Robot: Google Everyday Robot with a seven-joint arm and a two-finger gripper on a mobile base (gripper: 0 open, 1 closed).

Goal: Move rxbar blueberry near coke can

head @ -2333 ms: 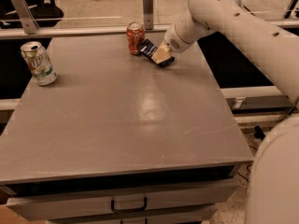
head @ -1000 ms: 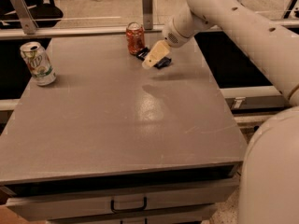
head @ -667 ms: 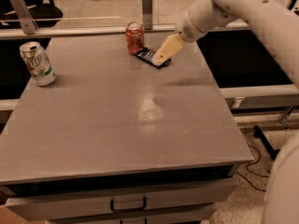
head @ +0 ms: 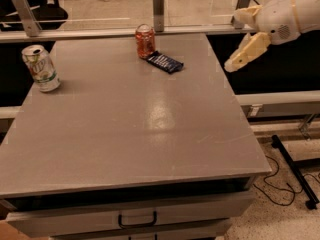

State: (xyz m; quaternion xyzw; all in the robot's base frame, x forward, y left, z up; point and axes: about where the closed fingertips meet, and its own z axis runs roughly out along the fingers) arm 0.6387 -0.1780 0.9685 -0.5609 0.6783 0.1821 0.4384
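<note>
The coke can (head: 145, 41), red-orange with a silver top, stands upright at the far middle of the grey table (head: 130, 129). The rxbar blueberry (head: 165, 62), a flat navy wrapped bar, lies on the table just right of the can and in front of it, close to its base. My gripper (head: 236, 41) hangs in the air past the table's right edge, well to the right of the bar. Its cream fingers (head: 247, 51) are spread apart and hold nothing.
A white-and-green soda can (head: 41, 68) stands upright near the table's left edge. A rail with metal posts (head: 158, 6) runs behind the table. A drawer with a handle (head: 137, 219) sits under the front edge. Cables lie on the floor (head: 280, 184) at the right.
The gripper was at the bar beside the coke can. It has let go of the bar, risen and moved right, beyond the table's edge. The bar now lies flat by the can.
</note>
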